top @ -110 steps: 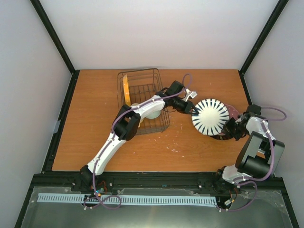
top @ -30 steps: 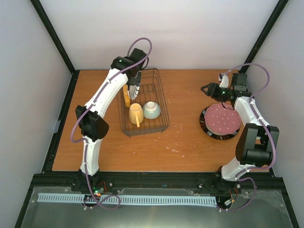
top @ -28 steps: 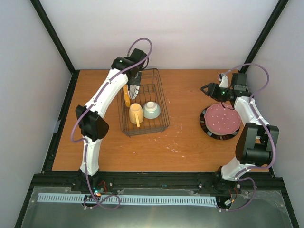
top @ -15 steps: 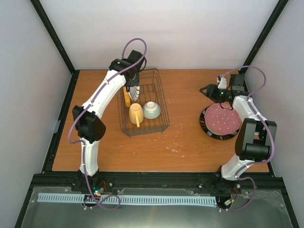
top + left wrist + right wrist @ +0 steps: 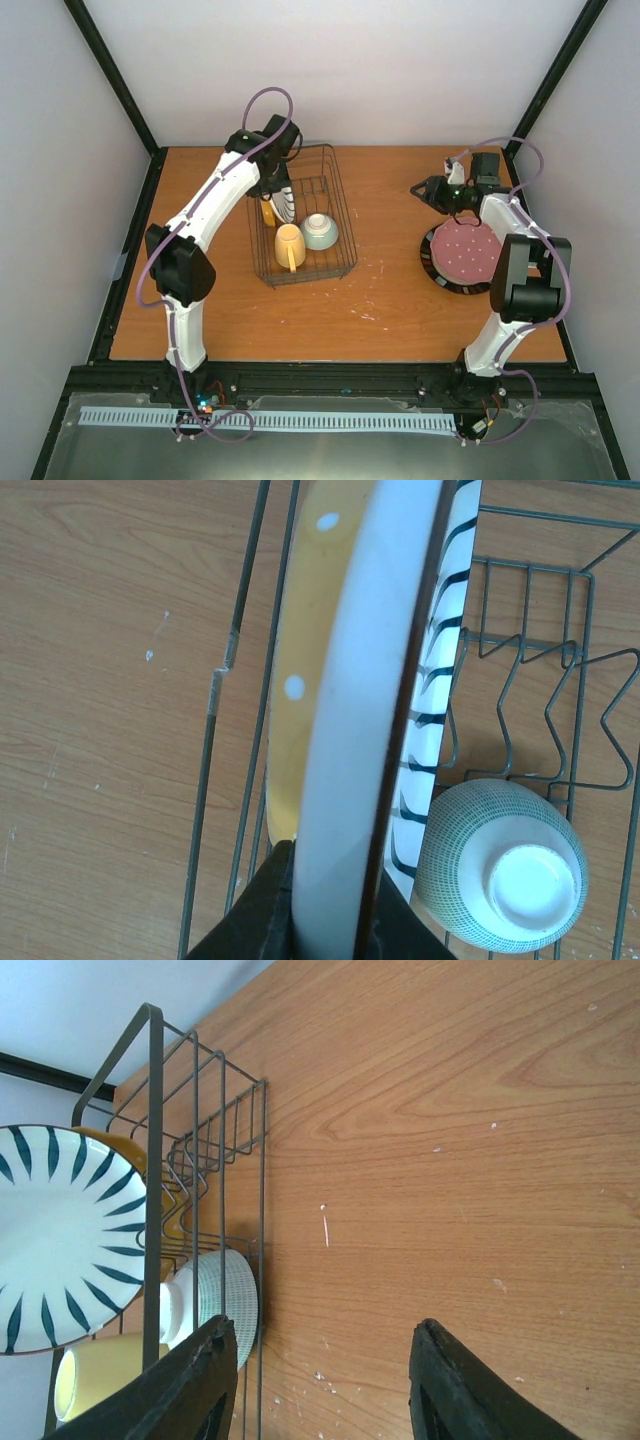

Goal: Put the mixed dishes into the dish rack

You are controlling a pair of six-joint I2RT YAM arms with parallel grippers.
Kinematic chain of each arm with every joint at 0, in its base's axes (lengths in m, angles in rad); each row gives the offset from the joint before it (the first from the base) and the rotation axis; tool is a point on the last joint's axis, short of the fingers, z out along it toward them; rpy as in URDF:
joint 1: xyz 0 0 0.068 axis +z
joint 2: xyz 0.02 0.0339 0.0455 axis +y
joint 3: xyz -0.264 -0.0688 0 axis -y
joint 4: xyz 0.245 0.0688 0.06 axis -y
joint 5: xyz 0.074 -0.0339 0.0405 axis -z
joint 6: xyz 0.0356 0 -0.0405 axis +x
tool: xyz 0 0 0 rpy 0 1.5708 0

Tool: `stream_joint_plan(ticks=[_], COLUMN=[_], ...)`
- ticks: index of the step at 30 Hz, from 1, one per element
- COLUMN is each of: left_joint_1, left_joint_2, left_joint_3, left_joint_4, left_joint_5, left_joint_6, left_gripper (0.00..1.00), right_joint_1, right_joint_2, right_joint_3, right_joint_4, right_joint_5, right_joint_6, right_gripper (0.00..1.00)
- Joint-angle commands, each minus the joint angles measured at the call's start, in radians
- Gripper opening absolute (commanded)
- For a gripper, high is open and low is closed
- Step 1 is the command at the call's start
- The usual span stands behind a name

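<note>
The dish rack [image 5: 340, 262] stands at the table's back centre. In it are the orange-yellow dotted plate [image 5: 265, 210] on edge, the cream-yellow mug [image 5: 289, 246] and the blue-green bowl [image 5: 319, 232]. My left gripper [image 5: 279, 188] is shut on the rim of the white striped plate [image 5: 286, 206], which stands on edge in the rack beside the dotted plate [image 5: 305, 630]. In the left wrist view the striped plate [image 5: 360, 730] runs between my fingers [image 5: 250, 925], next to the bowl [image 5: 500, 865]. My right gripper [image 5: 424, 190] is open and empty above bare table, beyond the pink plate [image 5: 467, 250], which lies on the black plate [image 5: 441, 279].
The right wrist view shows the rack [image 5: 155, 1110] from the side, with the striped plate [image 5: 60, 1240], bowl [image 5: 225, 1305] and mug [image 5: 100, 1375] inside and bare wood between my right gripper's [image 5: 325, 1380] open fingers. Dark frame posts edge the table.
The striped plate went from the table's right-centre into the rack in my left gripper. In the last second my right gripper moved left, away from the pink plate.
</note>
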Motion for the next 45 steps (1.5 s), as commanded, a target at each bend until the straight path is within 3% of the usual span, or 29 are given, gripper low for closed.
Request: stream_joint_plan(ticks=[1, 14, 26, 29, 35, 42, 45], left_joint_1=[-0.003, -0.036, -0.141, -0.152, -0.156, -0.157, -0.157], left_joint_2=[0.026, 0.242, 0.326, 0.331, 0.318, 0.305, 0.298], left_joint_3=[-0.008, 0.278, 0.328, 0.324, 0.293, 0.285, 0.288], left_joint_4=[-0.043, -0.041, -0.040, -0.039, -0.039, -0.039, -0.040], left_joint_5=[0.025, -0.069, -0.028, 0.001, 0.032, 0.011, -0.008], left_joint_6=[-0.009, 0.159, 0.178, 0.170, 0.150, 0.144, 0.143], left_gripper=[0.01, 0.01, 0.01, 0.11, 0.42, 0.49, 0.63], right_joint_1=[0.014, 0.015, 0.015, 0.014, 0.015, 0.015, 0.014], right_joint_2=[0.037, 0.048, 0.043, 0.037, 0.029, 0.019, 0.016], right_joint_3=[0.048, 0.051, 0.011, -0.004, -0.027, -0.029, -0.028], right_joint_4=[0.015, 0.003, 0.037, 0.045, 0.060, 0.060, 0.058], right_joint_5=[-0.025, -0.011, -0.022, -0.023, -0.026, -0.022, -0.021], right_joint_6=[0.015, -0.010, 0.004, 0.008, 0.013, 0.012, 0.010], right_gripper=[0.47, 0.47, 0.47, 0.47, 0.47, 0.47, 0.47])
